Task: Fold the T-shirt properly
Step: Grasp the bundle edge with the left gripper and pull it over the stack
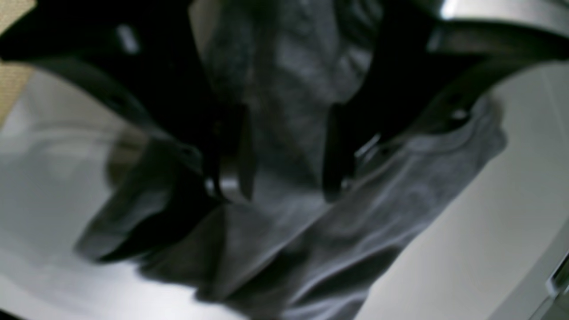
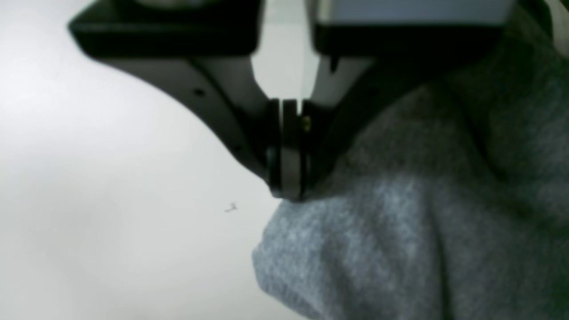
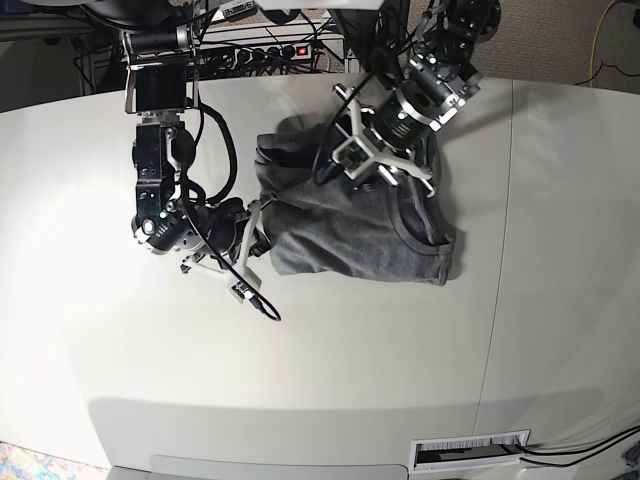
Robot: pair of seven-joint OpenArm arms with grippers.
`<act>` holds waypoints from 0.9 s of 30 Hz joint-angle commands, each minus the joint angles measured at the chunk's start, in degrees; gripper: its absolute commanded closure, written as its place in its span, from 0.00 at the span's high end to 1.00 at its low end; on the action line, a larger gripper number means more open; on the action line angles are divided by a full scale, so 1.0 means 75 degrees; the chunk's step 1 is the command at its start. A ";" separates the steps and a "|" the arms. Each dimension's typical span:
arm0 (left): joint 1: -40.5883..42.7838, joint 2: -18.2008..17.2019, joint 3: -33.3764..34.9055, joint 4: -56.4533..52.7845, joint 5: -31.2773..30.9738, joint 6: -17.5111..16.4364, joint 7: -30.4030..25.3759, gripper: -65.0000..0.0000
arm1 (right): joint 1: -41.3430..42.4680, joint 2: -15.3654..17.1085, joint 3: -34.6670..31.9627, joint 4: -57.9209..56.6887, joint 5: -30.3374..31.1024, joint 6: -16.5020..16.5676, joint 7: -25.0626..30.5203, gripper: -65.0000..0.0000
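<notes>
The heather-grey T-shirt (image 3: 350, 225) lies crumpled and partly folded on the white table (image 3: 330, 350), neck opening toward the right. My left gripper (image 3: 385, 172) hangs over the shirt's upper middle. In the left wrist view it (image 1: 284, 191) is open, its two dark fingers (image 1: 231, 169) spread with grey cloth (image 1: 284, 111) showing between and below them. My right gripper (image 3: 260, 232) is at the shirt's left edge. In the right wrist view it (image 2: 289, 193) is shut, its tips meeting a bulging fold of the shirt's edge (image 2: 378, 249).
A power strip and cables (image 3: 270, 48) lie beyond the table's back edge. A table seam (image 3: 505, 250) runs down the right side. A slot (image 3: 470, 450) sits in the front edge. The right arm's cable loops (image 3: 262, 305) onto the table.
</notes>
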 commanded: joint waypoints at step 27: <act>-0.0420 0.0044 0.1906 -0.1268 0.3028 0.2952 -0.0210 0.31 | 0.0233 0.0023 0.0017 0.0122 0.0108 0.0008 0.0134 0.00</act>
